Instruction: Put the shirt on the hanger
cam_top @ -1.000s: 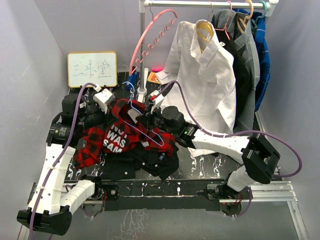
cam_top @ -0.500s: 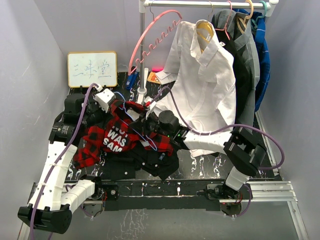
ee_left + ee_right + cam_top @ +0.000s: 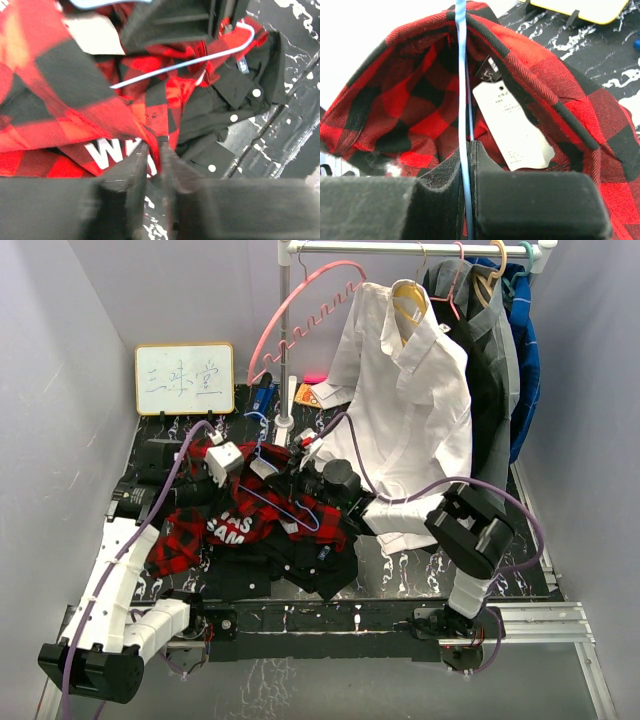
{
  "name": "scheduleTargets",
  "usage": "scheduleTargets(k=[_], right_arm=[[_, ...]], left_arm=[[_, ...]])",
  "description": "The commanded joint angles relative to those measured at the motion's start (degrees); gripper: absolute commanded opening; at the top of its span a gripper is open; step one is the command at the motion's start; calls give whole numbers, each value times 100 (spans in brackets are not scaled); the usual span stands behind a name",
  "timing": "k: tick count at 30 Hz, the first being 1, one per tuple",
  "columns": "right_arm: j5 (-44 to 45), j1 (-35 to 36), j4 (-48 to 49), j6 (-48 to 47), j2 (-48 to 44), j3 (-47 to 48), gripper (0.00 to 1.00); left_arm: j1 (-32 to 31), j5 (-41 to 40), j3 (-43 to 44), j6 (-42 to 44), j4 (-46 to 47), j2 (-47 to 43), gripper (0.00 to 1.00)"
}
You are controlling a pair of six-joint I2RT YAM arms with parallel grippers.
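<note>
l gripper (image 3: pixel 152 152) is opening, letting go of a fold of the plaid shirt (image 3: pixel 190 530). in the l wrist cam both fingers (image 3: pixel 134 175) sit nearly together w/ a point of red-black cloth loose between them, just above the white letters. r gripper (image 3: pixel 467 165) is closed on the hanger (image 3: pixel 462 70). the thin blue wire runs straight up out of the slot between its fingers and into the collar opening. the white neck label (image 3: pixel 512 125) hangs just right of the wire in that cam, inside the collar.

from the top cam i see the shirt bunched on the black marbled table (image 3: pixel 410 575), left of centre, between the two wrists, w/ the lettering patch on its near side. the hanger's hook pokes out past the far edge of the cloth, near the rack post (image 3: pixel 289 340). one arm of the wire slants across the plaid toward the near right, and its bent corner ends close by the black shirt (image 3: pixel 300 565). that one is crumpled just near-right of the plaid, touching it, w/ white buttons showing in the l wrist cam. can't tell how much of the wire is inside the cloth vs on top.

a white dress shirt (image 3: pixel 410 390) hangs from the rail at far right, a pink hanger (image 3: pixel 300 290) is hooked on the rail left of it, and a whiteboard (image 3: pixel 185 378) leans at the far left.
</note>
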Motion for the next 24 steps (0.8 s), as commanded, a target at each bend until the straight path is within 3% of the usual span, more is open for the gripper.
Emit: scheduleTargets(k=[1,3,4,11,14,16,19,24], right_arm=[[-6,-68,917,205,272,-100,0],[-102,-73,1097,282,365,-111,0],[-137,-69,1183,311,400,-121,0],[-381,-68,1283,320,566,-72,0],[-638,-67,1271,295,608,-12,0],[-825,-72,1215,285,653,59,0],[-990,-67,1066,264,718,189,0],[-963,-75,1098,213,712,215,0]], left_arm=[[16,-224,-338,649,-668,37,36],[16,-511,-362,643,-495,56,84],[16,-594,-288,589,-410,61,96],[18,-853,778,920,205,-92,98],[16,-938,343,1961,1341,-663,98],[16,-586,-57,3042,1516,-807,98],[37,8,157,3879,979,-313,98],[512,1864,2144,4903,-1735,1590,86]])
